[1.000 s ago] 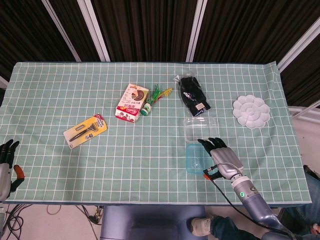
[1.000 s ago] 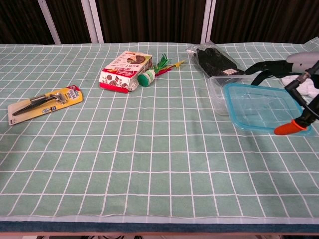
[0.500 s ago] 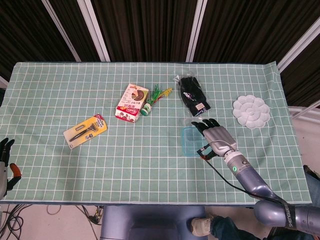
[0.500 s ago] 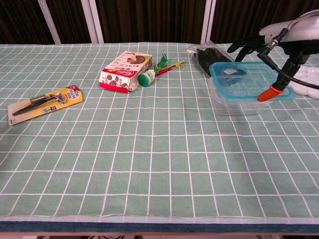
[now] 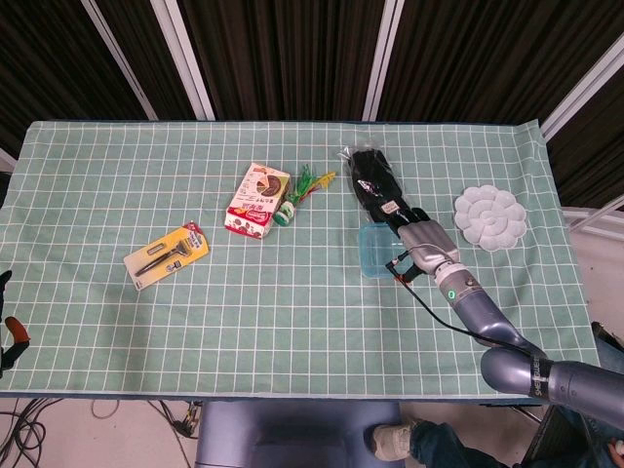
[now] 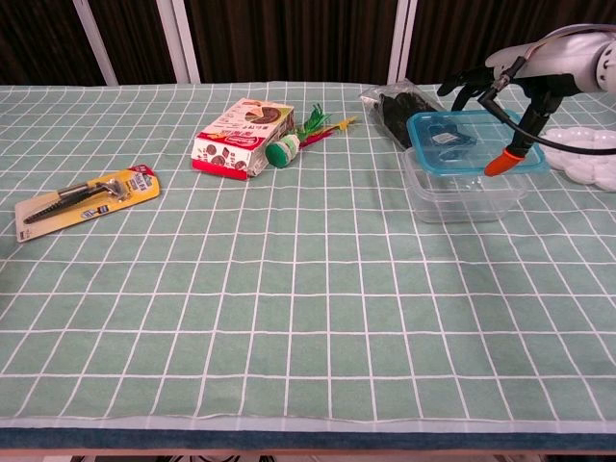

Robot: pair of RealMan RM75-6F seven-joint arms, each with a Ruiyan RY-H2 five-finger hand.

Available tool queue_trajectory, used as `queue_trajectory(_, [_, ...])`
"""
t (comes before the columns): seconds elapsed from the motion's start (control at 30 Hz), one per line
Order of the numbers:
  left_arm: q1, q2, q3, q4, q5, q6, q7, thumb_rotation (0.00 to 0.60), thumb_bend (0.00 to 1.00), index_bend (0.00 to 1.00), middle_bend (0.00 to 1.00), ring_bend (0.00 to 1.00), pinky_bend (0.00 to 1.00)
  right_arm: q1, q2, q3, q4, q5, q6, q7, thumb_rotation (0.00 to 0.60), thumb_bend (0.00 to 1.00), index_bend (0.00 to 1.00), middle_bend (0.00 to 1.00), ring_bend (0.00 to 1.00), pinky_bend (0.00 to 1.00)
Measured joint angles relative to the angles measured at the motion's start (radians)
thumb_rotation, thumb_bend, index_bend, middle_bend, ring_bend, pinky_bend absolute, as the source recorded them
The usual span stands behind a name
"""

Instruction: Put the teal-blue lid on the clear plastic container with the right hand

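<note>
My right hand [image 5: 421, 241] holds the teal-blue lid [image 5: 372, 250] by its right edge. In the chest view the hand [image 6: 520, 82] keeps the lid [image 6: 467, 140] just over the clear plastic container [image 6: 462, 199], roughly level and shifted slightly toward the back. The orange thumb tip lies on the lid's near right side. In the head view the lid and hand hide most of the container. Only a sliver of my left hand [image 5: 8, 330] shows at the bottom left edge, far from the task objects.
A black bagged item [image 6: 409, 111] lies right behind the container, and a white palette [image 6: 589, 159] lies to its right. A snack box [image 6: 241, 138] with a green toy [image 6: 289, 146] sits at centre left. A carded tool [image 6: 87, 197] lies far left.
The right hand carried the lid back toward the container, so it now hangs over it. The left hand dropped almost out of the head view.
</note>
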Motion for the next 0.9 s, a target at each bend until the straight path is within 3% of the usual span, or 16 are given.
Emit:
queue_trajectory(0.33, [-0.007,0.001,-0.008,0.001,-0.022,-0.01,0.005,0.6,0.79,0.05,0.0,0.0,0.0,0.027,-0.066,-0.017,0.099,0.0,-0.038,0.043,0.6,0.23,0.0,0.43,0.07,0.0])
queue_trajectory(0.9, [-0.009,-0.001,-0.009,0.0,-0.03,-0.008,0.015,0.6,0.79,0.05,0.0,0.0,0.0,0.034,-0.106,-0.052,0.151,-0.004,-0.037,0.062,0.6,0.23,0.0,0.43,0.07,0.0])
